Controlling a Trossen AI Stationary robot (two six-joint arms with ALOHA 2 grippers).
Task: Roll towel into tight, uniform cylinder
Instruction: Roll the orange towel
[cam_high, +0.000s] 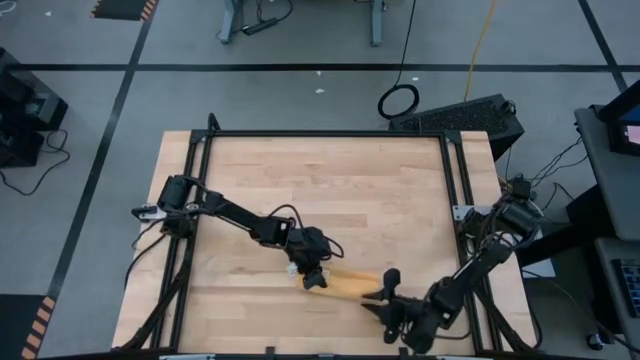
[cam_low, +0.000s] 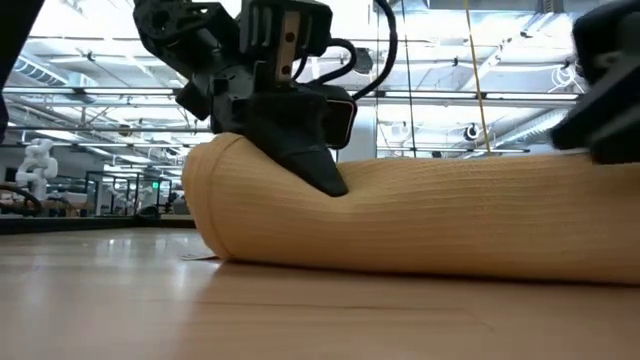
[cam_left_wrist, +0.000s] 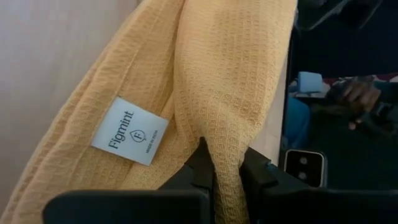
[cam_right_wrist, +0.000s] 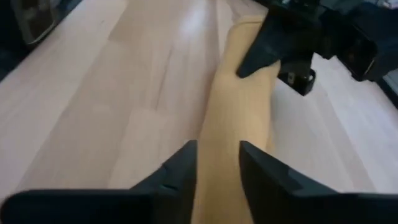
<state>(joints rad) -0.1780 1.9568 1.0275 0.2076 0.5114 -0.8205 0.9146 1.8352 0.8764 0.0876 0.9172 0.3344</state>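
Table (cam_high: 330, 190) carrying towel (cam_high: 345, 285), rolled, lying near front edge between both arms. Left claw (cam_left_wrist: 225, 171) pinching fold of towel at one end. Right claw (cam_right_wrist: 217, 163) closing around other end. White label (cam_left_wrist: 130, 130) showing beside left claw.

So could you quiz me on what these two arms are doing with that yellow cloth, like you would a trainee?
1. True or false: the towel is already rolled into a long roll lying on the table.
2. Which gripper pinches a fold of the towel next to its white label: A) left, B) right?
3. Fill in: the right gripper has its fingers on either side of the roll's other ____.

Key:
1. True.
2. A: the left gripper is shut on a fold beside the label.
3. End; from these views I cannot tell whether it is actually squeezing the roll.
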